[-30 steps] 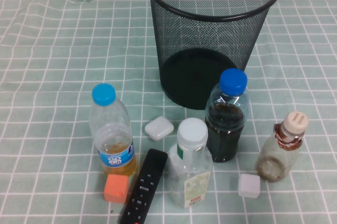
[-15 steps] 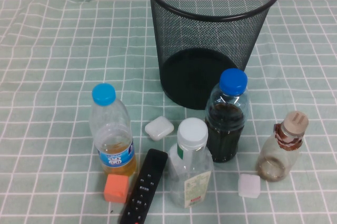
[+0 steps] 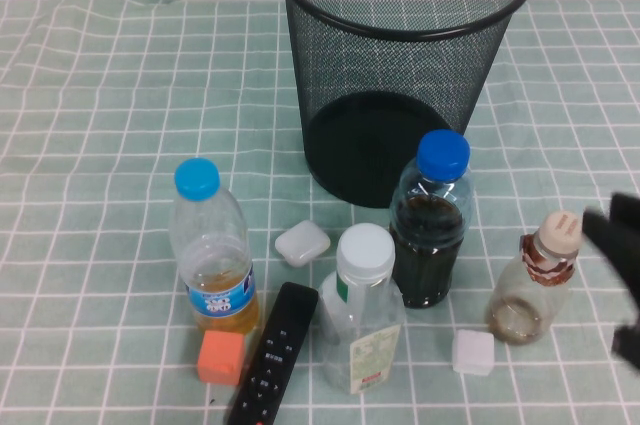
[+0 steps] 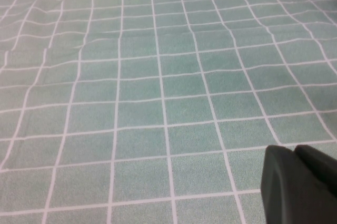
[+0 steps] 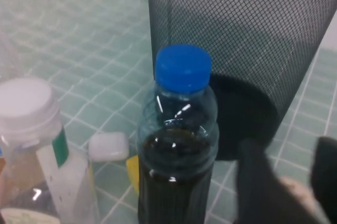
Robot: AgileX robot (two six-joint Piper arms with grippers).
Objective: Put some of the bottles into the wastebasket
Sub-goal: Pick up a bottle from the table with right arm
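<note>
The black wire-mesh wastebasket (image 3: 400, 65) stands at the back centre and also fills the right wrist view (image 5: 247, 50). The squat brownish bottle (image 3: 530, 285) with a beige cap stands front right. The white-capped bottle (image 3: 362, 315) with a green neck ring stands front centre and shows in the right wrist view (image 5: 37, 145). My right gripper (image 3: 608, 280) is open just right of the brownish bottle; its beige cap (image 5: 295, 192) shows blurred between the fingers (image 5: 258, 182). My left gripper (image 4: 294, 151) is shut and empty over bare cloth, out of the high view.
A blue-capped bottle of dark liquid (image 3: 430, 225) stands before the basket, left of the brownish bottle. A blue-capped bottle of yellow liquid (image 3: 212, 250), an orange block (image 3: 220, 357), a black remote (image 3: 272, 355), a white case (image 3: 302, 243) and a white cube (image 3: 472, 353) lie in front.
My right gripper has come into the high view from the right edge and now sits beside the brownish bottle. The bottles and the basket have not moved.
</note>
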